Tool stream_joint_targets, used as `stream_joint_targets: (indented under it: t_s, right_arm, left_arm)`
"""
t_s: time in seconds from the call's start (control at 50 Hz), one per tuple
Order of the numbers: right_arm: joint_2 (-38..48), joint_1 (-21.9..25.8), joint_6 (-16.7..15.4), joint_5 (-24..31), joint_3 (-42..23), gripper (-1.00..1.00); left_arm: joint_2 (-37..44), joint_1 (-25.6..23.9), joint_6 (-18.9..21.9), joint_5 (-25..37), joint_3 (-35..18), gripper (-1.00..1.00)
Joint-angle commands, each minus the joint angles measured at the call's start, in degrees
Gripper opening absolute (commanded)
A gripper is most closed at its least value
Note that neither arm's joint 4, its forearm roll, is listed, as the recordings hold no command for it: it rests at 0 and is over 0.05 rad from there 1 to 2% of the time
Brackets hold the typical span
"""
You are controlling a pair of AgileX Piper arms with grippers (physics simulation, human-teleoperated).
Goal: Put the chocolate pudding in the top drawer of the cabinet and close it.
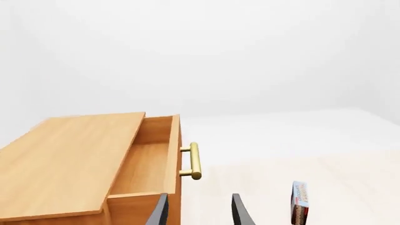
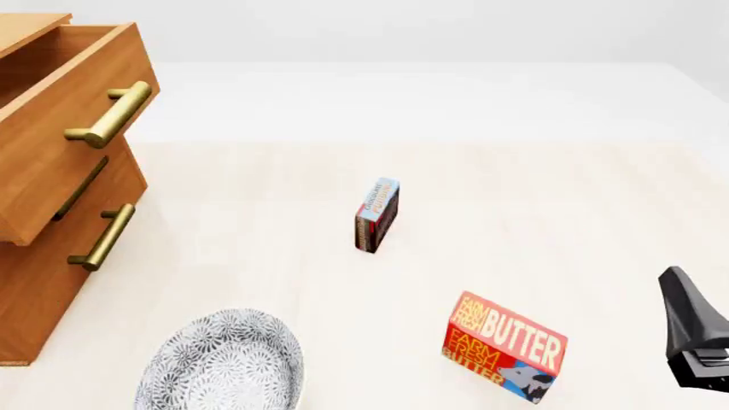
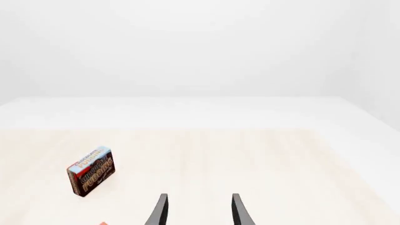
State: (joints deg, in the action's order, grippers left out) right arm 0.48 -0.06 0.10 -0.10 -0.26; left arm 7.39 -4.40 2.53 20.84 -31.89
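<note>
pale wood-grain table point(image 2: 547, 196) | boxy chocolate pudding point(image 2: 376, 214) upright | left end effector point(image 1: 198, 211), right end effector point(image 3: 198, 211) both agape, empty

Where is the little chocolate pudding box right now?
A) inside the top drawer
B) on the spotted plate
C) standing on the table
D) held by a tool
C: the chocolate pudding stands alone on the table, apart from the open top drawer.

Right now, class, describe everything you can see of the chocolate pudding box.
The chocolate pudding is a small, thin, cardboard-looking box with a dark brown face lettered "PUDDING", a red edge and a light blue-white top. It stands upright on the pale wooden table, near its middle, apart from the cabinet and the butter box. Nothing grips or touches it except the table.
</note>
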Motion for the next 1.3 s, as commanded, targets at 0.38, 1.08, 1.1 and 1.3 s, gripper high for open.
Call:
stream_joint_targets:
  t_s: [0.38, 1.08, 1.1, 1.3]
  right_arm:
    - [-0.5, 0.0, 0.0, 2.8, -2.4, 1.0]
    - [-0.5, 0.0, 0.0, 2.9, -2.4, 1.0]
    - [-0.5, 0.0, 0.0, 2.9, -2.4, 1.0]
    - [-0.5, 0.0, 0.0, 2.9, -2.4, 1.0]
  left_arm:
    - [16.1, -3.9, 0.6, 6.7, -16.8, 1.0]
    - [33.8, 0.6, -2.1, 14.5, -31.0, 1.0]
    - [34.2, 0.9, -1.9, 14.8, -31.1, 1.0]
    - [36.3, 2.1, -2.6, 16.2, -32.2, 1.0]
